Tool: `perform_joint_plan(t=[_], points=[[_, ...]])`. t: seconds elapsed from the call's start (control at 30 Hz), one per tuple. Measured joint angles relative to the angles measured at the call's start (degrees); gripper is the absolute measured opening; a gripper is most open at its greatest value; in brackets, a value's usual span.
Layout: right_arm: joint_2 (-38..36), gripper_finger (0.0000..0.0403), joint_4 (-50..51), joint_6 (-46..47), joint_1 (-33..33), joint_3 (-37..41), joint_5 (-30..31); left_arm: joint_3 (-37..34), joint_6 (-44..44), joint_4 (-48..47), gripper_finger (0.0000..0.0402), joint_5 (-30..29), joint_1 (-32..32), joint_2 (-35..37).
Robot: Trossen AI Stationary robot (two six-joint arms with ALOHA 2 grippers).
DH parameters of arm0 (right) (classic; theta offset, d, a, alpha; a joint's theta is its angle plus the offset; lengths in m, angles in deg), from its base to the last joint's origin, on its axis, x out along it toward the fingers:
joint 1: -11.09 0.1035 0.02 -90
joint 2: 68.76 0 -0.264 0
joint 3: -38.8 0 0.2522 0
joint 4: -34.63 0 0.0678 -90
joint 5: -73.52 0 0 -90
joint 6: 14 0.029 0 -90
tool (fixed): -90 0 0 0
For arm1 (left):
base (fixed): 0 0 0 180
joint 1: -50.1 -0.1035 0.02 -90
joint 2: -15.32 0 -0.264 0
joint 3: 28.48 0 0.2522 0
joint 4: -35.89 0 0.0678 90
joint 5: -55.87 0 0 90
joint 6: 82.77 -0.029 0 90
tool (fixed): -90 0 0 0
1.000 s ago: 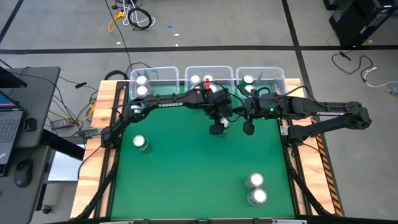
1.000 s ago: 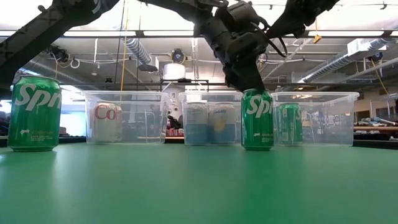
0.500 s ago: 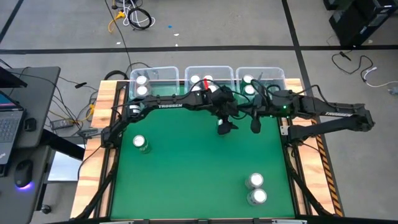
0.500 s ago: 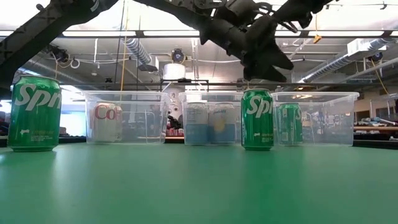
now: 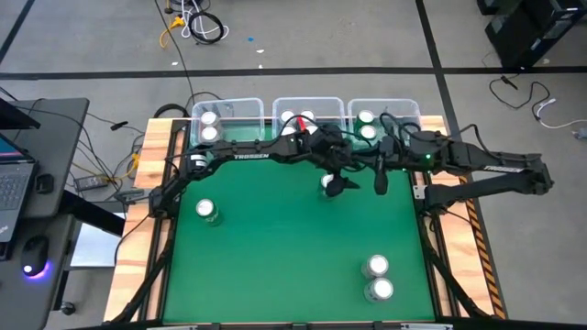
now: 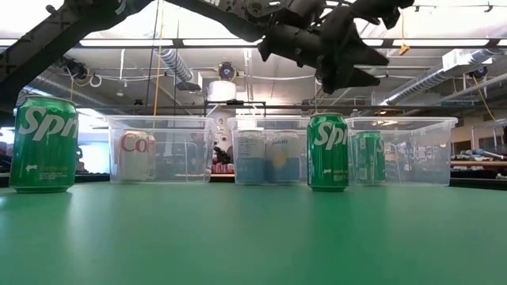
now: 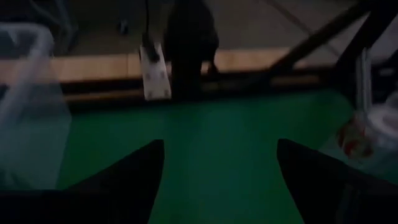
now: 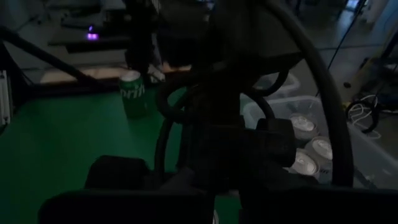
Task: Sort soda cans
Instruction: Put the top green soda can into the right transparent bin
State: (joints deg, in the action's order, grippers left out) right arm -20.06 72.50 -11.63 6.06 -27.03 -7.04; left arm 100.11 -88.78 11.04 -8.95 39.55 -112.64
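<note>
Up near the bins, the left gripper [image 5: 341, 181] hangs above the green mat [image 5: 284, 257] with its fingers [image 7: 118, 183] spread wide and nothing between them. Just below it, slightly toward the left arm's base, a green can [image 6: 328, 152] stands upright on the mat, free of the fingers; from overhead only its silver top [image 5: 327, 182] peeks out beside the gripper. Close on the other side, the right gripper [image 5: 382, 181] hovers too, and its fingers are almost closed. Behind both grippers sit three clear bins: the left bin [image 5: 240, 107], the middle bin [image 5: 332, 105] and the right bin [image 5: 410, 112], each with cans inside. Farther out, a lone green can [image 5: 207, 212] stands toward the left arm's side, and two cans [image 5: 377, 278] stand together well away at the near edge.
</note>
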Motion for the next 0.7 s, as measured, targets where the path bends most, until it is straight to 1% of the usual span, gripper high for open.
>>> perform_joint_plan(t=[0.1, 0.23, 0.33, 0.47, 0.5, 0.6, 0.7], points=[[-0.9, 0.0053, -1.2, 0.0, 0.0, 0.0, 0.1, 0.0, 1.7, 3.9, 0.0314, 1.1, -0.3, 0.0], [-2.4, 0.0055, -0.9, 0.0, 0.0, 0.2, 0.0, 0.0, 1.8, 5.5, 0.0314, 1.1, -0.3, 0.0], [-3.6, 0.0056, -1.3, -1.1, 0.0, 0.2, -0.1, 0.1, 2.0, 9.2, 0.0314, 1.9, -0.3, 0.0], [-4.1, 0.0056, -1.5, -2.0, 0.0, 0.5, -0.3, -3.5, 4.7, 20.1, 0.0314, 3.0, -0.4, 0.8], [-4.4, 0.0056, -1.5, -2.1, 0.0, 0.5, -0.3, -4.4, 5.5, 21.6, 0.0314, 3.6, -0.3, 0.8], [-4.6, 0.0056, -3.4, -2.2, 0.0, 0.3, 0.6, -5.9, 7.6, 22.1, 0.0314, 5.8, -0.6, 0.4], [-4.2, 0.0056, -5.2, -2.5, 0.0, 0.4, 0.8, -7.0, 7.6, 22.7, 0.0314, 5.9, -0.7, 0.5]])
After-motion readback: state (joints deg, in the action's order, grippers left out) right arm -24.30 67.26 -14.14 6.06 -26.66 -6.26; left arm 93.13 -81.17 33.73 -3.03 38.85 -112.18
